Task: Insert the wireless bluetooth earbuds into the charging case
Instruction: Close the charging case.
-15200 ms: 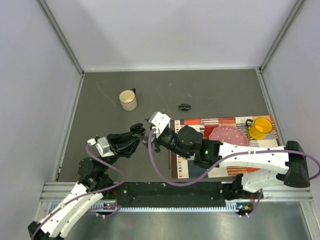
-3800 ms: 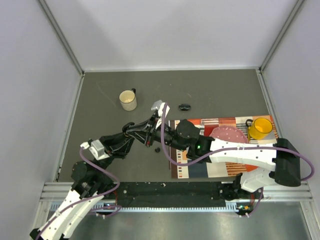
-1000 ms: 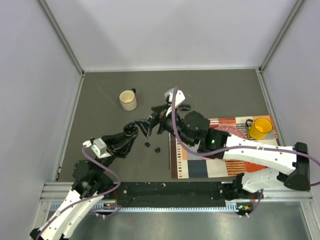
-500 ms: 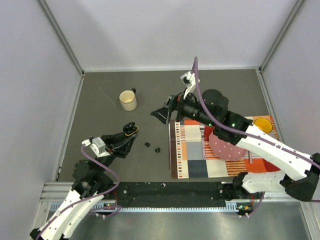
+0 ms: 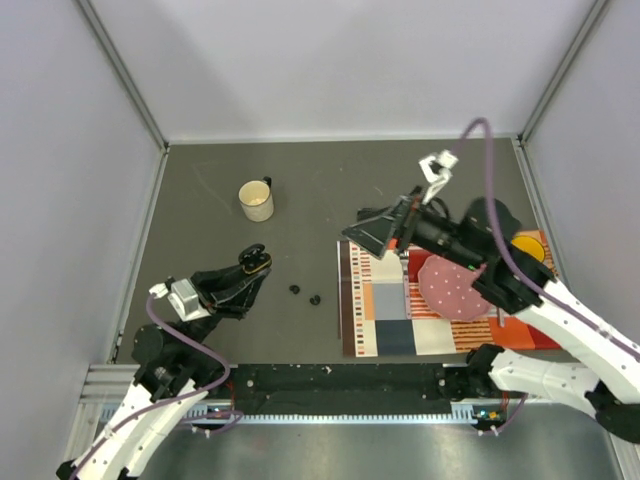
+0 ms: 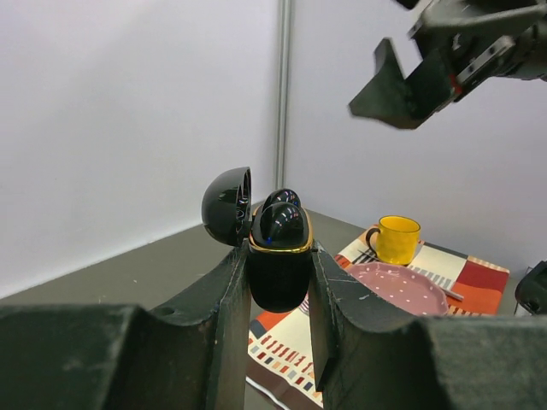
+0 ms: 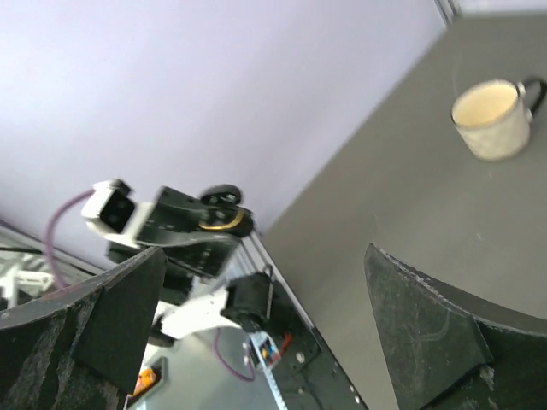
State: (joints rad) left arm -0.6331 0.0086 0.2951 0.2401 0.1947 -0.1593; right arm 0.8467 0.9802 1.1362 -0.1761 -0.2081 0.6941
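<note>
Left fingers (image 6: 226, 295): clamped on glossy black gold-rimmed charging case (image 6: 278, 256), lid open, left of striped placemat (image 5: 380, 310).
Right fingers (image 7: 427, 333): spread wide, empty, raised over placemat's far left corner.
Tiny black earbuds (image 5: 294, 290) (image 5: 314, 299): two on tabletop (image 5: 220, 170), just left of placemat.

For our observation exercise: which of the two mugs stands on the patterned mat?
The yellow mug, beside the pink plate; the cream mug stands on the bare grey table.

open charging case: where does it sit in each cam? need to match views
Top external: charging case left of centre, in the left gripper.
Left wrist: charging case at centre, lid open, clamped between the jaws.
Right wrist: charging case small, left of middle, on the far arm's tip.
Landmarks: cream mug in the top and right wrist views; yellow mug in the top and left wrist views.
</note>
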